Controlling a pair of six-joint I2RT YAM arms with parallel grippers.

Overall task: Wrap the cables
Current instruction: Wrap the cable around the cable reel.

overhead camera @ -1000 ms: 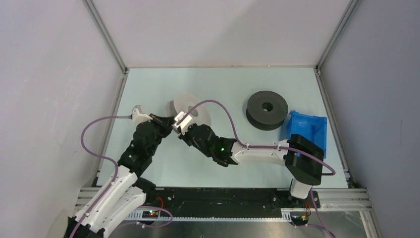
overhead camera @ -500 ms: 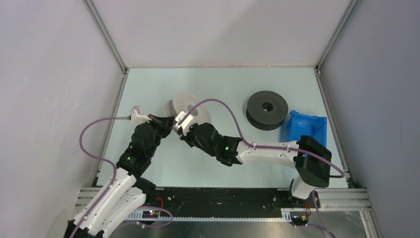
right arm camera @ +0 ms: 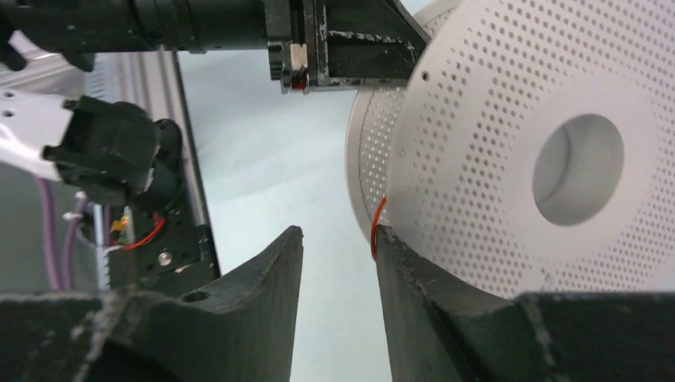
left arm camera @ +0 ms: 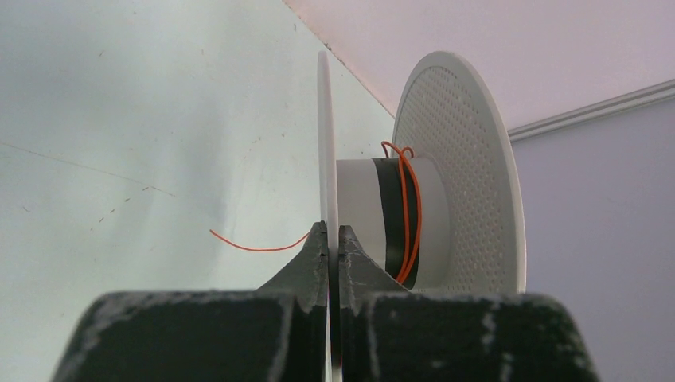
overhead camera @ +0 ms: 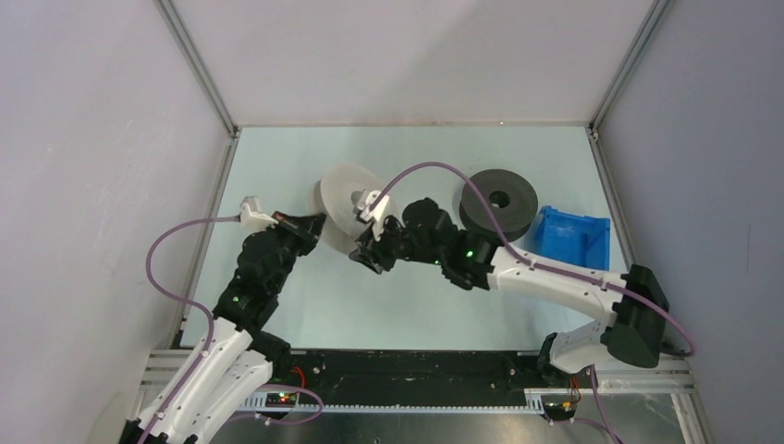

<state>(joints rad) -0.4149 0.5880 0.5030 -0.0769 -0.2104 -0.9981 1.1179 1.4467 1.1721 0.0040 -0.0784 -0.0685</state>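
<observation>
1. Orange-red cable (left arm camera: 406, 208) is sitting in a few turns round the core of the white spool (left arm camera: 466, 143), its loose tail poking out past the near flange
2. Left end effector (left arm camera: 329, 236) is pinching that flange, holding the spool on edge over the tabletop (left arm camera: 119, 119)
3. Right end effector (right arm camera: 338, 236), pressed together beside the left one a second ago, is now spreading its jaws and swinging across to the spool's perforated face, gripping nothing
4. That is looking like a release after a turn, with the tail still needing winding, so the wrap is only partly done
</observation>
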